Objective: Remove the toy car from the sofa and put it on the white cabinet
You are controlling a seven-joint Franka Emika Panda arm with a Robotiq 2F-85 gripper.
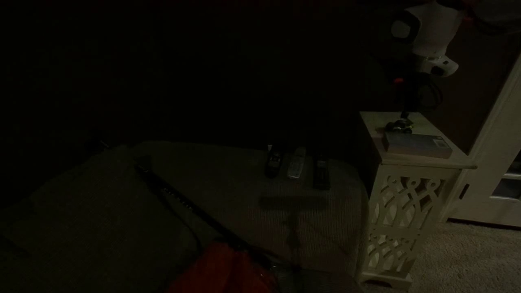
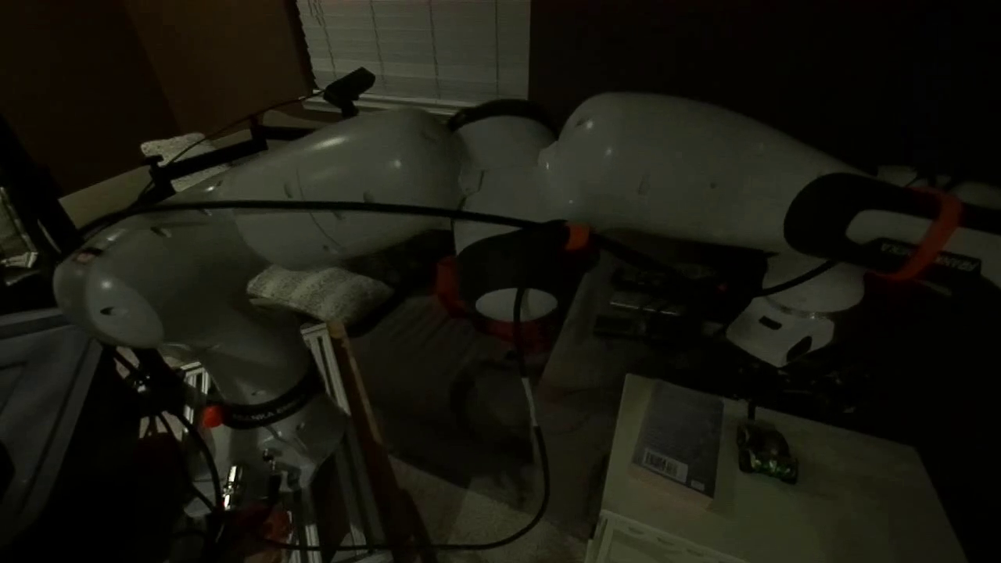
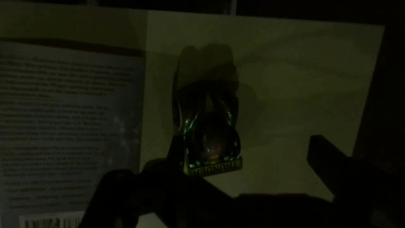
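In the wrist view, the black 2-fingered gripper point(image 3: 246, 141) has its fingers spread wide across the lower frame. The glossy, green-glinting dark toy car point(image 3: 208, 114) sits mid-frame, upright on the narrow white lattice-panelled cabinet point(image 3: 297, 101), beside a flat grey printed book point(image 3: 68, 126) at left; it is too dark to tell whether the nearer finger touches the car. In an exterior view, 3 slim remote controls point(image 1: 296, 163) lie near centre on the wide grey-olive fabric sofa point(image 1: 222, 179).
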